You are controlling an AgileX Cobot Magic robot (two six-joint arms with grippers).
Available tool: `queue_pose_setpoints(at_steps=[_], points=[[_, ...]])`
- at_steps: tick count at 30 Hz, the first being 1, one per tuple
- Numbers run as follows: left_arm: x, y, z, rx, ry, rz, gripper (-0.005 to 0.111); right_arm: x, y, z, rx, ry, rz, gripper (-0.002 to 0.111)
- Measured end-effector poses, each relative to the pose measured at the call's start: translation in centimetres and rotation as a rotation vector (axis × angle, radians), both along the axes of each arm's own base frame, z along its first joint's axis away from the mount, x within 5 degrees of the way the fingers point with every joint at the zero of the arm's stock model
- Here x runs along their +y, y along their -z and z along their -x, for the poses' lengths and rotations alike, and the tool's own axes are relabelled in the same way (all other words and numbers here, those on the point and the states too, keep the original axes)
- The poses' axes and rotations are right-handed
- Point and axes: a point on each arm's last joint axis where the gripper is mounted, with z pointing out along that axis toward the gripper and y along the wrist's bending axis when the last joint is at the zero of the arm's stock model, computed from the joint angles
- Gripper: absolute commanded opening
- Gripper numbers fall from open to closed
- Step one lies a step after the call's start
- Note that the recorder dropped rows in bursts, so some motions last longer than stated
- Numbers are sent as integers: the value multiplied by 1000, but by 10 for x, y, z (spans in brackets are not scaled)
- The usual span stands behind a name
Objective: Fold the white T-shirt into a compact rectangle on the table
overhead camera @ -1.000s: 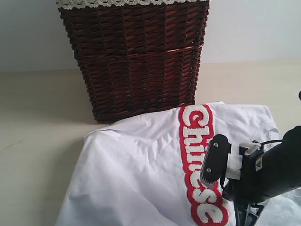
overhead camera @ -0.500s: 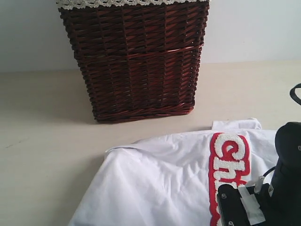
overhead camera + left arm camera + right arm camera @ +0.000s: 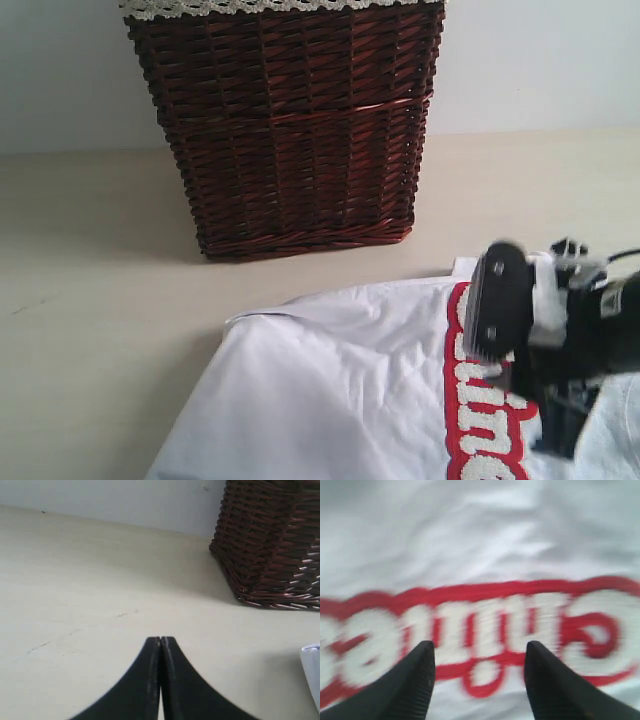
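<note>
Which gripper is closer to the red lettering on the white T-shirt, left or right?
Right. The right gripper hangs open over the lettering; the left gripper is shut above the table, near the wicker basket.

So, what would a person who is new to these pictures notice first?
Probably the tall dark wicker basket, standing at the back of the pale table. Next comes the white T-shirt spread in front of it, with its thick red lettering near the right edge of the exterior view. The right hand hovers open over that lettering.
</note>
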Motion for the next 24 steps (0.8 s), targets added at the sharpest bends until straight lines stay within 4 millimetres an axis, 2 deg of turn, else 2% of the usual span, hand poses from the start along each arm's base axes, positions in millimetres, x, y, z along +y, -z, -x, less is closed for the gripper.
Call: queue_pose_setpoints(at_steps=[2, 5, 8, 11, 13, 16, 20, 24], points=[[0, 0, 0, 0, 0, 0, 2, -10, -13, -22, -159, 163, -92, 53], [0, 0, 0, 0, 0, 0, 2, -34, -31, -63, -261, 418, -192, 48], [0, 0, 0, 0, 0, 0, 2, -63, -38, -104, -230, 619, -228, 42], [0, 0, 0, 0, 0, 0, 2, -89, -35, -139, -107, 746, -240, 40], [0, 0, 0, 0, 0, 0, 2, -97, -33, -157, -2, 751, -248, 42], [0, 0, 0, 0, 0, 0, 2, -98, -25, -174, 154, 648, -251, 48], [0, 0, 0, 0, 0, 0, 2, -94, -3, -184, 296, 511, -226, 50], [0, 0, 0, 0, 0, 0, 2, -94, 18, -188, 341, 456, -204, 50]])
